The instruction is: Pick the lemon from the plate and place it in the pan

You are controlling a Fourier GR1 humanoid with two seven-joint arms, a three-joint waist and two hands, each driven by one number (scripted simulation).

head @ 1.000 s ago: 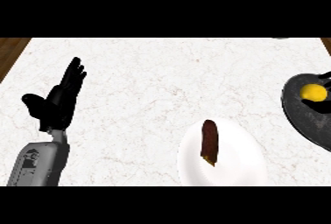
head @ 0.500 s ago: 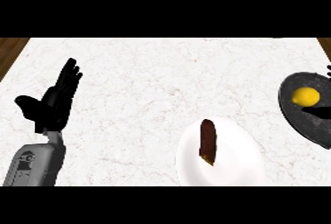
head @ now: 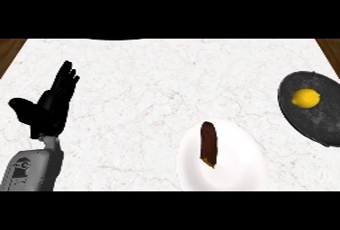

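Fingers straight; lemon in pan

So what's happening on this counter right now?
Nothing is being handled at this moment. The lemon lies in the dark pan at the counter's right side. The white plate nearby holds only a dark brown, elongated item. The robot's left hand rests open at the left, fingers up, touching nothing. Its right hand is out of sight.
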